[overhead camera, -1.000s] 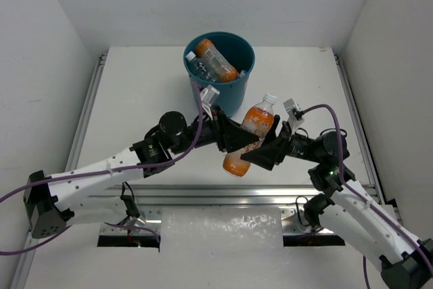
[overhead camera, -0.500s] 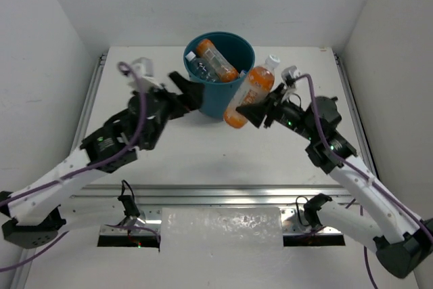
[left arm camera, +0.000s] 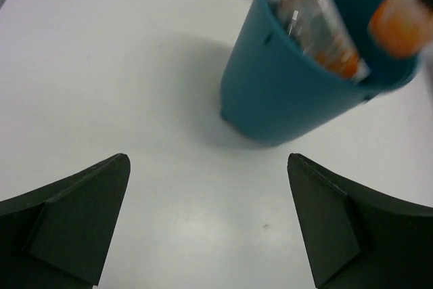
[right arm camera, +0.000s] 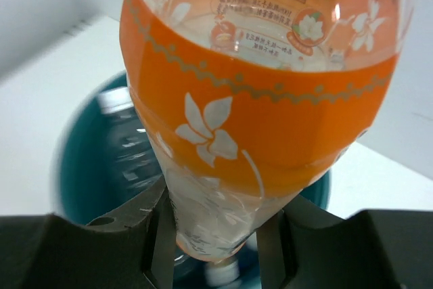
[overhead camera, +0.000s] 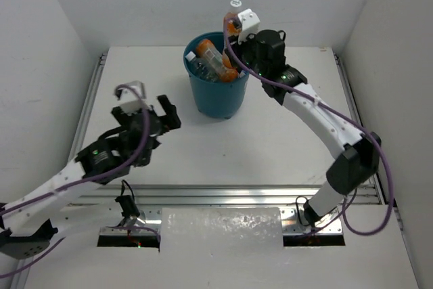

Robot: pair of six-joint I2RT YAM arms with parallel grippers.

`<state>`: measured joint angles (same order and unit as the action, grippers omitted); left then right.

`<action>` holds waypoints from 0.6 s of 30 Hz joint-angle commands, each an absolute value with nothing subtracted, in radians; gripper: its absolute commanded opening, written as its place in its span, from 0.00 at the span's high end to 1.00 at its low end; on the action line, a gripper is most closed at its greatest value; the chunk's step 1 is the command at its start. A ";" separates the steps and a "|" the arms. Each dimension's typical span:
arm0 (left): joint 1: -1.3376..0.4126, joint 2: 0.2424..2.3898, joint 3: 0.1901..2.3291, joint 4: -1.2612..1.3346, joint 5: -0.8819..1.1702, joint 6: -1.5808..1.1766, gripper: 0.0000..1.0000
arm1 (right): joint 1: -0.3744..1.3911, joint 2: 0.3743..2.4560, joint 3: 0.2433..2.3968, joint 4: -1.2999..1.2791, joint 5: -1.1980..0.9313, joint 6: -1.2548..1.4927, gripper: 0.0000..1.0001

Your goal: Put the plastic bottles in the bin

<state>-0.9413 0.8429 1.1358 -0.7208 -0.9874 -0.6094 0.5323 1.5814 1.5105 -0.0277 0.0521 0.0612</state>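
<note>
Above the white table (overhead camera: 270, 147), my right gripper (right arm camera: 213, 235) had lifted the clamped orange bottle (right arm camera: 257, 120) over the bin (overhead camera: 216, 96), drop-ready, while my left gripper (left arm camera: 208, 160) had opened, empty.

White table (overhead camera: 270, 147) edged by metal rails (overhead camera: 223, 193), enclosed by plain white walls (overhead camera: 40, 65).

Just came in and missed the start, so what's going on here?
The right pincer is shut on an orange-labelled bottle, holding it cap upward above the teal bin. Inside the bin lie other bottles, one of them orange. The left pincer is open and empty, off to the bin's left.
</note>
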 commanded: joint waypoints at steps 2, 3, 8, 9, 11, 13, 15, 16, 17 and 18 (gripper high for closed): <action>-0.885 0.932 1.083 -0.666 -0.829 -0.514 0.00 | 0.531 1.744 1.704 -0.081 0.186 -0.132 0.91; -0.852 0.945 1.081 -0.657 -0.806 -0.511 0.00 | 0.529 1.768 1.722 -0.087 0.195 -0.159 0.92; -0.773 0.977 1.052 -0.617 -0.718 -0.497 0.00 | 0.528 1.826 1.784 -0.143 0.195 -0.146 0.11; -0.762 0.982 1.061 -0.621 -0.713 -0.499 0.00 | 0.528 1.819 1.770 -0.137 0.201 -0.144 0.01; -0.712 1.006 1.084 -0.635 -0.692 -0.506 0.00 | 0.528 1.798 1.766 -0.135 0.212 -0.147 0.01; -0.630 1.041 1.101 -0.647 -0.660 -0.523 0.00 | 0.528 1.786 1.775 -0.144 0.221 -0.155 0.01; -0.568 1.058 1.120 -0.635 -0.590 -0.525 0.00 | 0.529 1.766 1.802 -0.176 0.230 -0.144 0.01; -0.537 1.068 1.127 -0.624 -0.574 -0.525 0.00 | 0.528 1.755 1.810 -0.190 0.224 -0.138 0.01; -0.487 1.068 1.135 -0.624 -0.566 -0.523 0.00 | 0.529 1.740 1.810 -0.201 0.219 -0.118 0.01; -0.463 1.066 1.150 -0.624 -0.555 -0.520 0.00 | 0.529 1.699 1.804 -0.228 0.218 -0.101 0.01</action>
<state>-0.5323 1.0744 1.0859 -0.6632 -0.6250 -0.5232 0.5304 1.8248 1.7493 -0.2028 0.2024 -0.1333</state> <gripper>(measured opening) 0.996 0.985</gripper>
